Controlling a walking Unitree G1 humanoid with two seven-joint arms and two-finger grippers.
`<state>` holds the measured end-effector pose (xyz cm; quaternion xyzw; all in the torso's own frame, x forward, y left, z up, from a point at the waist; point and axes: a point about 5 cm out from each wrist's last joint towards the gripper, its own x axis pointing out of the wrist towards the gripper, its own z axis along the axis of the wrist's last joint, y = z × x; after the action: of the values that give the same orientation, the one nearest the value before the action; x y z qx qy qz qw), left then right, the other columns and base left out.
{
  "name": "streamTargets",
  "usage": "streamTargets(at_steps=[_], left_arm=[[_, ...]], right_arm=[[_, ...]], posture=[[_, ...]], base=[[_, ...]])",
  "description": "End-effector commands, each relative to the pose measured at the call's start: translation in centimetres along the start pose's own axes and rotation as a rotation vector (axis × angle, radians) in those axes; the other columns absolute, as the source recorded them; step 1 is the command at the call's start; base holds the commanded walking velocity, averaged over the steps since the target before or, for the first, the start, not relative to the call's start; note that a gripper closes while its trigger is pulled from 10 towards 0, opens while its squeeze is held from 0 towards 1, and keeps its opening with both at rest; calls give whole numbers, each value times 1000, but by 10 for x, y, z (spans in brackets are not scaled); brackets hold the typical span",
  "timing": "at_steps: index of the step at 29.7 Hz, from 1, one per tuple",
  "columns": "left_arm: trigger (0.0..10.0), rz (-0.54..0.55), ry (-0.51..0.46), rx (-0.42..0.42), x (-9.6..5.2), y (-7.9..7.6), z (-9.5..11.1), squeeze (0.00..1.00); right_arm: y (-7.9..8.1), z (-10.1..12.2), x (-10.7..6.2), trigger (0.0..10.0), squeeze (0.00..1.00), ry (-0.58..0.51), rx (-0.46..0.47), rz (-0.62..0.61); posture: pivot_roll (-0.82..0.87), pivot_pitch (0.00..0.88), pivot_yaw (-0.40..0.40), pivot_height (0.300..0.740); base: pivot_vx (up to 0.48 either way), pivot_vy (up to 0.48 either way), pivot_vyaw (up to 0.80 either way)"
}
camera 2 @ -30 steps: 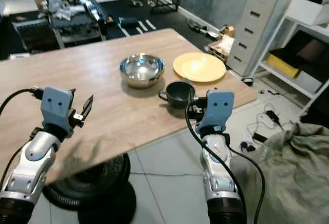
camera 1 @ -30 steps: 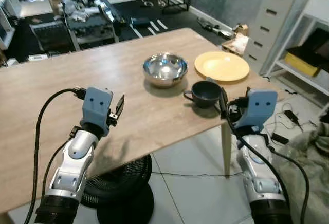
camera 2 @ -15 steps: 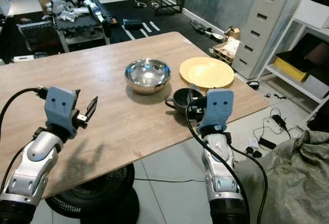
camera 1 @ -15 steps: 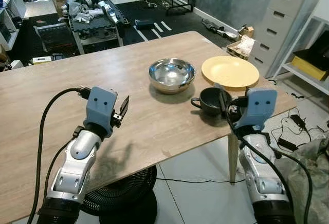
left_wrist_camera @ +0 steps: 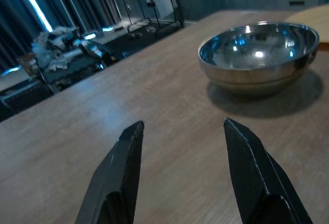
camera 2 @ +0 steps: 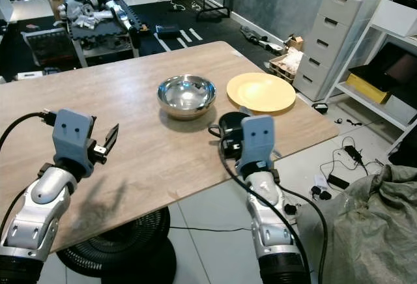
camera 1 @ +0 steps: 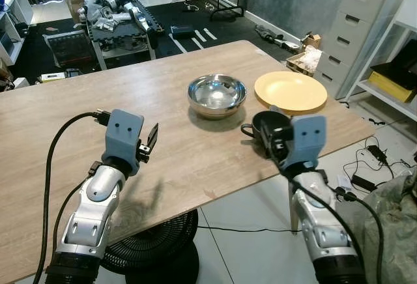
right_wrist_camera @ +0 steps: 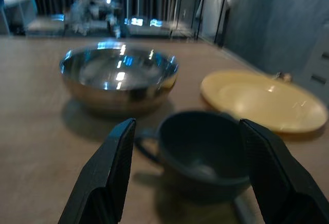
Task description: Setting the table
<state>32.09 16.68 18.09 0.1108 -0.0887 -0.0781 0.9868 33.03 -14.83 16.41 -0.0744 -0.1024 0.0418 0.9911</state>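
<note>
On the wooden table (camera 1: 65, 108) stand a steel bowl (camera 1: 217, 94), a yellow plate (camera 1: 290, 91) to its right, and a dark cup (camera 1: 267, 123) in front of both near the table's right front edge. My right gripper (right_wrist_camera: 190, 183) is open, level with the cup (right_wrist_camera: 205, 152), its fingers (right_wrist_camera: 110, 172) set wider than the cup and just short of it; the handle points toward the left finger. My left gripper (camera 1: 146, 142) hovers open over bare wood left of the bowl (left_wrist_camera: 257, 57), holding nothing.
The table's front edge runs just below both wrists. A black fan (camera 1: 156, 245) sits on the tiled floor under it. Grey drawers (camera 1: 368, 23) and a white shelf stand to the right, cables and a grey-green cloth (camera 2: 365, 219) lie on the floor.
My right gripper has swung left, in front of the cup, and now covers part of it in the head views. The left arm has barely moved. The camera shifted slightly.
</note>
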Motion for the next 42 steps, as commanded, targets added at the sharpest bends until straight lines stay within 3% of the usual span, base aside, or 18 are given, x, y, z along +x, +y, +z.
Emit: streamTargets(at_steps=[1, 6, 8, 13, 17, 21, 22, 23, 24, 25, 34, 36, 42], left_arm=[[10000, -7, 23, 29, -1, 3, 0, 0], [10000, -8, 30, 54, 1, 4, 2, 0], [10000, 8, 20, 68, 6, 10, 9, 0], [10000, 8, 16, 70, 6, 12, 11, 0], [10000, 8, 16, 70, 4, 12, 12, 0], [10000, 6, 22, 66, 0, 10, 12, 0], [10000, 6, 22, 66, 0, 10, 12, 0], [10000, 5, 21, 65, 0, 9, 13, 0], [10000, 5, 21, 65, 0, 9, 13, 0], [10000, 8, 18, 63, 0, 9, 14, 0], [10000, 13, 23, 61, -3, 8, 14, 0], [10000, 18, 26, 60, -4, 8, 14, 0], [10000, 17, 35, 56, -5, 7, 11, 0]], right_arm=[[3, -11, 3, 10000, 0, 83, -13, -19], [-1, -16, 7, 10000, 0, 136, -1, -74], [-11, -21, 13, 10000, 0, 192, 33, -199], [-15, -20, 16, 10000, 0, 191, 38, -245], [-19, -24, 17, 10000, 0, 225, 120, -280], [-34, -27, 28, 10000, 0, 287, 224, -357], [-34, -27, 28, 10000, 0, 287, 224, -357], [-34, -26, 36, 10000, 0, 309, 315, -341], [-34, -26, 36, 10000, 0, 309, 315, -341], [-27, -24, 44, 10000, 0, 334, 425, -294], [-14, -24, 55, 10000, 0, 394, 526, -229], [-12, -6, 60, 10000, 0, 262, 507, -198], [-10, 13, 57, 10000, 0, 113, 372, -168]], posture=[[26, 0, 92, 740], [39, 0, 89, 740], [53, 0, 89, 740], [61, 0, 88, 740], [66, 0, 86, 740], [73, 0, 81, 740], [73, 0, 81, 740], [80, 0, 76, 740], [80, 0, 76, 740], [84, 0, 73, 740], [94, 0, 61, 740], [95, 0, 60, 740], [78, 0, 73, 740]], base=[[0, 0, 0], [0, 0, 0], [0, 0, 0], [0, 0, 0], [0, 0, 0], [0, 0, 0], [0, 0, 0], [0, 0, 0], [0, 0, 0], [0, 0, 0], [0, 0, 0], [0, 0, 0], [0, 0, 0]])
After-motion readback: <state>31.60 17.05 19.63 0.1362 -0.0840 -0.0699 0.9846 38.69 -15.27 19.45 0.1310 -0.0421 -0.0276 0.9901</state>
